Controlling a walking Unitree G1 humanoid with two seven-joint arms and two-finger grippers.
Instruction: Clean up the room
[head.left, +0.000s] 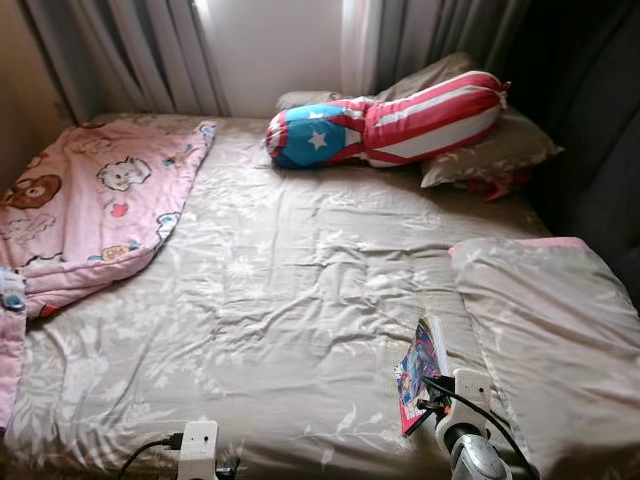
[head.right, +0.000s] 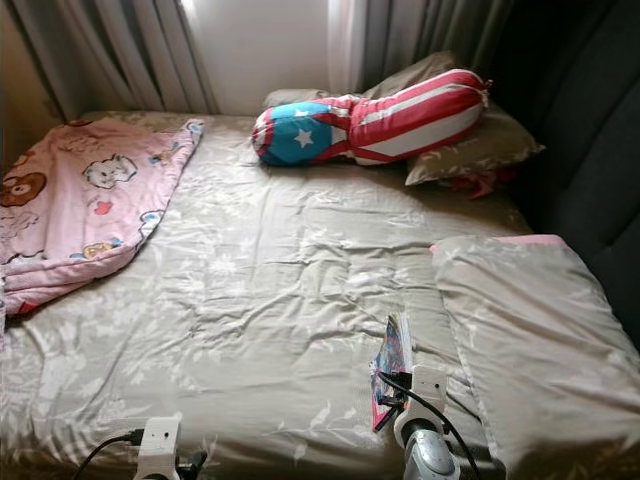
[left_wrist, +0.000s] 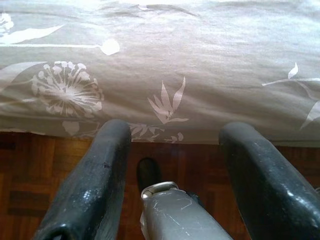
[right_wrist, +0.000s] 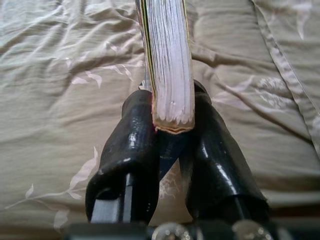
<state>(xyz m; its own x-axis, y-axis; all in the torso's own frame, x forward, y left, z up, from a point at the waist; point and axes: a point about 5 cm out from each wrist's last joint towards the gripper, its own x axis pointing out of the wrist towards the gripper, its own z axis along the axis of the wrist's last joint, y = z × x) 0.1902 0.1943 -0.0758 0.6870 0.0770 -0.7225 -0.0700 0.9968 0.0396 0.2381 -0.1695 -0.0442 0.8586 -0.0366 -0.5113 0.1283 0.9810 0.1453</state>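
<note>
A thin colourful paperback book (right_wrist: 167, 65) is clamped edge-up between the right gripper (right_wrist: 172, 125) fingers, at five o'clock over the grey floral bedsheet (head.left: 300, 300). The left gripper (left_wrist: 175, 150) is spread wide, empty, at seven o'clock beside the bed edge.

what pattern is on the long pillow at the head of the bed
Red and white stripes with a blue end bearing a white star, on the long pillow; clearest in the left eye view.

The right gripper's (right_wrist: 172, 117) two long black fingers (right_wrist: 130, 145) are clamped on the lower edge of a thick paperback book with white page edges (right_wrist: 170, 65), which stands edge-on straight ahead between them. Beyond and beneath it lies a rumpled beige leaf-printed bedsheet (right_wrist: 60, 90).
</note>
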